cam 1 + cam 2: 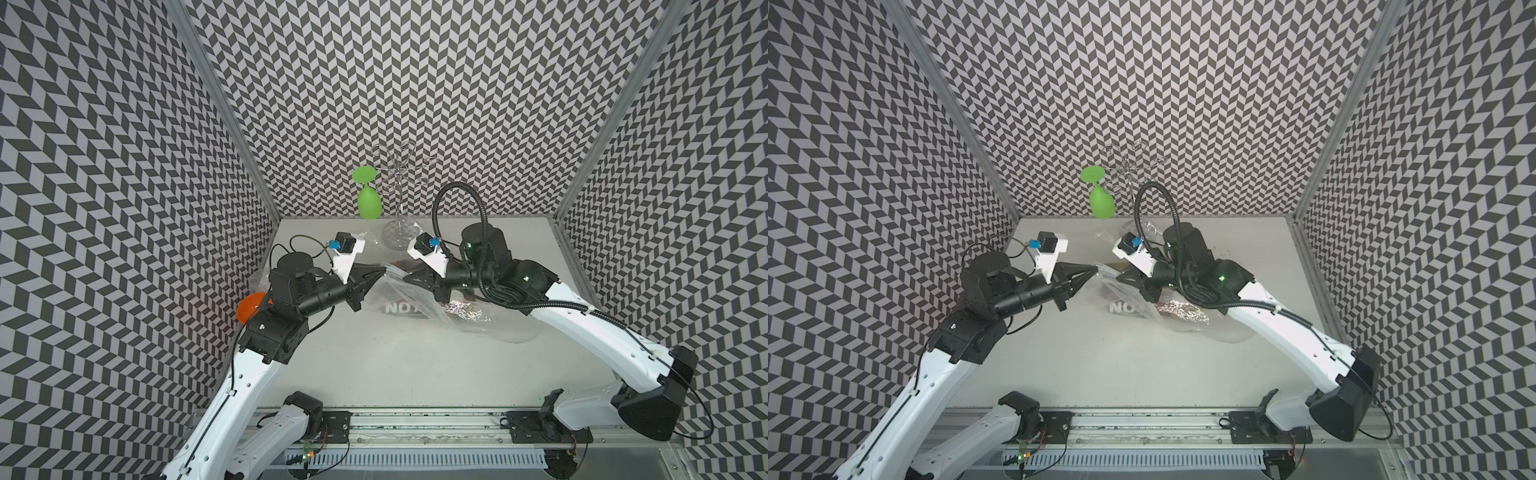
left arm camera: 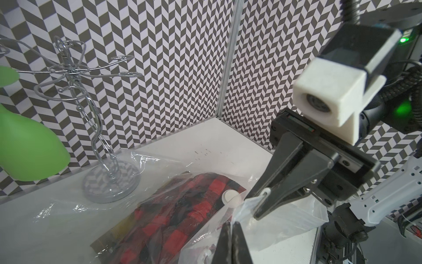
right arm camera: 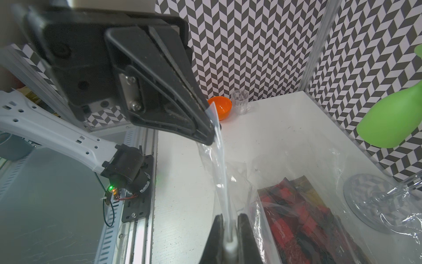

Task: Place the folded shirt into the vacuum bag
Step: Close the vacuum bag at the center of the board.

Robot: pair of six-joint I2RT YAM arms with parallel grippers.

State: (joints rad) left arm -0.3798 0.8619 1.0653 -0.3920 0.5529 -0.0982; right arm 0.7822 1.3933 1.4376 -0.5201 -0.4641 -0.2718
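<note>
The vacuum bag (image 1: 436, 309) lies mid-table, plaid shirt (image 2: 182, 212) seemingly inside, its mouth edge pinched by the clamped left gripper (image 1: 384, 270) and right gripper (image 1: 405, 275), so a tug may slip the film or knock the wire rack (image 1: 397, 239) at its 12 o'clock.

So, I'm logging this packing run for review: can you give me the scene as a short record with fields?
left pincer: shut on the edge of the vacuum bag
right pincer: shut on the same edge
shirt: red-black plaid, lying flat, seen through the plastic
valve cap: white, over the shirt
nearby: wire rack, green glass, orange bowl
</note>
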